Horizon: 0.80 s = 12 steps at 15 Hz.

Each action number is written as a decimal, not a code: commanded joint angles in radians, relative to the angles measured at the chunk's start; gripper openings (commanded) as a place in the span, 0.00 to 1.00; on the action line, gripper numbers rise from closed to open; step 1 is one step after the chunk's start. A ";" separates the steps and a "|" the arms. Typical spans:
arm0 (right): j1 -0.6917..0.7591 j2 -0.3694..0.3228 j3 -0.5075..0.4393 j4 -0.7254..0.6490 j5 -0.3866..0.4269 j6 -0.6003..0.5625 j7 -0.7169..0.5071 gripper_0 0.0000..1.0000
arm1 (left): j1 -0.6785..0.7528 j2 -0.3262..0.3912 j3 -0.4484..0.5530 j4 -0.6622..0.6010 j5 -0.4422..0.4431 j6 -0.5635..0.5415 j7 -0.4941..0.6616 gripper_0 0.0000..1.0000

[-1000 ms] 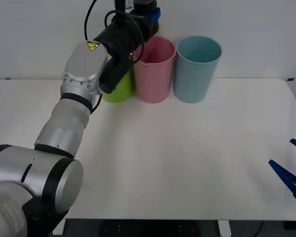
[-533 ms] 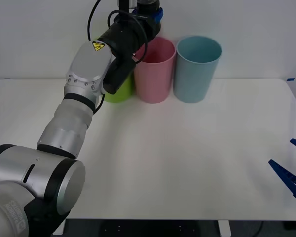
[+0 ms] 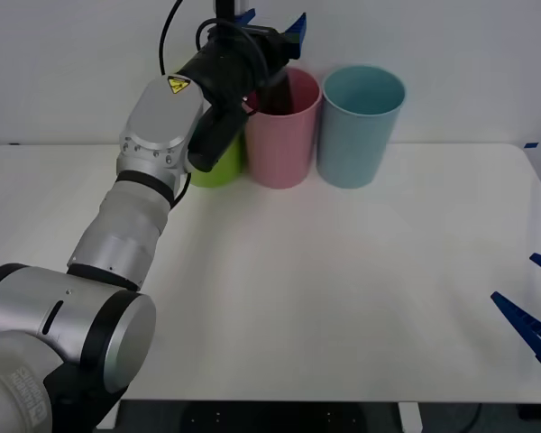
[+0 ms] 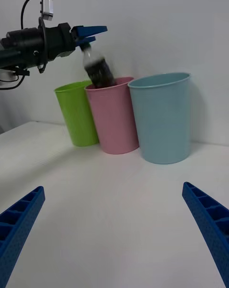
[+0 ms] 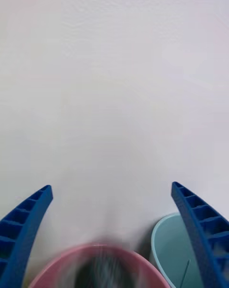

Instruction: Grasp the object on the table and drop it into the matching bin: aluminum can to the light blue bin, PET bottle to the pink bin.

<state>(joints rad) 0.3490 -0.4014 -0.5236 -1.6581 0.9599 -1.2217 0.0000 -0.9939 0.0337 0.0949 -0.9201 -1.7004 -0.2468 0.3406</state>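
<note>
On the white table [image 3: 343, 298], along its far edge, stood three tall cup-shaped bins in a row, close together: a lime green bin [image 4: 77, 113] at the robot's left, the pink bin [image 3: 284, 135] in the middle, the light blue bin [image 3: 359, 126] at the right. The green one was largely hidden behind the left arm [image 3: 153, 162] in the front view. That arm reached forward across the table, its left gripper [image 3: 270, 20] held above the pink bin's mouth, blue ribbed fingers [image 5: 28, 221] spread wide apart and gripping nothing. The PET bottle [image 4: 98, 68], black cap uppermost and tilted, was in the air just under those fingers, its dark lower body already inside the rim of the pink bin; I could not tell whether it touched the rim. From the left wrist camera it showed as a dark blurred streak in the pink bin's opening, with the light blue bin's rim just beside. The right gripper [image 3: 539, 307] was held above the table's near right edge, well apart from the bins, its two fingers [image 4: 210, 221] likewise spread with nothing between them. The tabletop between that gripper and the bins lay bare white. A black cable [image 3: 167, 41] looped up from the left wrist.
</note>
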 commanded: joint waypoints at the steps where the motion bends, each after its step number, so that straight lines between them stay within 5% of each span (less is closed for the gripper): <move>1: 0.000 0.000 0.000 0.000 0.000 0.000 0.000 1.00 | 0.004 0.006 0.000 0.000 0.025 -0.002 -0.002 1.00; 8: 0.000 0.000 0.000 0.000 0.000 0.000 0.000 1.00 | 0.064 0.126 -0.029 -0.026 0.274 -0.157 -0.034 1.00; 12: 0.000 0.000 0.000 0.000 0.000 0.000 0.000 1.00 | 0.216 0.215 -0.100 -0.198 0.424 -0.170 -0.040 1.00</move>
<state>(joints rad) 0.3491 -0.4014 -0.5236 -1.6581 0.9599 -1.2217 0.0000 -0.8101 0.2321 0.0058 -1.0822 -1.3010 -0.4156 0.3035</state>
